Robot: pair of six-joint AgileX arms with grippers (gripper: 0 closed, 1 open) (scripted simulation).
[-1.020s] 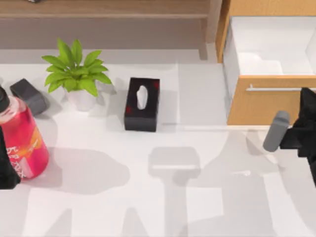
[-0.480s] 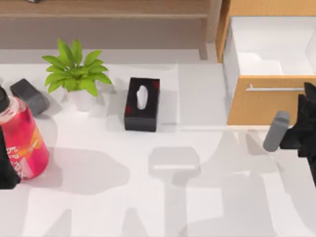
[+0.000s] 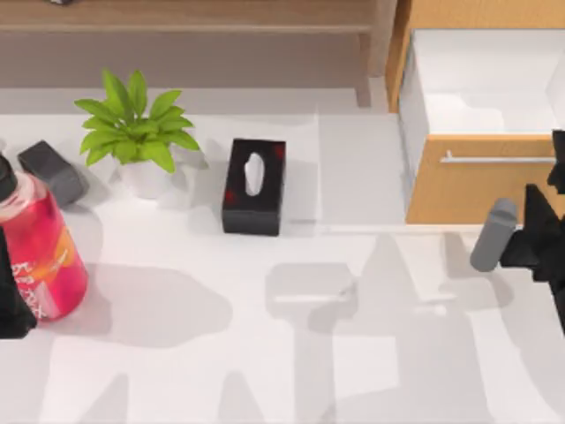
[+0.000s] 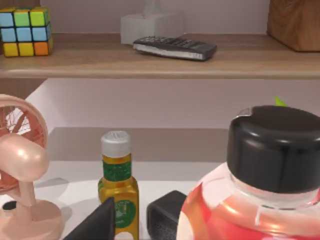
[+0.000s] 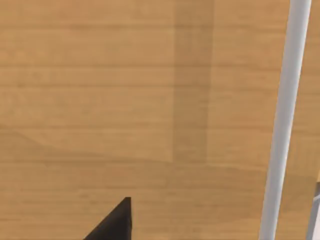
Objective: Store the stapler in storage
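The stapler point(image 3: 53, 171) is a dark grey oblong block lying on the table at the far left, beside the potted plant; in the left wrist view the stapler point(image 4: 167, 220) sits just behind the pink bottle. The storage point(image 3: 481, 181) is a light-wood drawer at the back right, pulled out, with a white inside and a silver bar handle point(image 3: 494, 160). My right gripper point(image 3: 534, 234) hovers just in front of the drawer front, at the right edge. The right wrist view faces that wooden front point(image 5: 125, 100) and the handle point(image 5: 285, 120) from close up. My left gripper point(image 3: 11, 309) is parked at the left edge.
A pink bottle point(image 3: 40, 252) with a black cap stands by my left gripper. A potted plant point(image 3: 137, 137) and a black tissue box point(image 3: 254, 185) stand mid-table. A long wooden shelf point(image 3: 185, 18) runs along the back, holding a remote point(image 4: 175, 47) and a colour cube point(image 4: 25, 31).
My right arm has barely moved from its place by the drawer front at the right edge. The drawer stays open and nothing else has moved.
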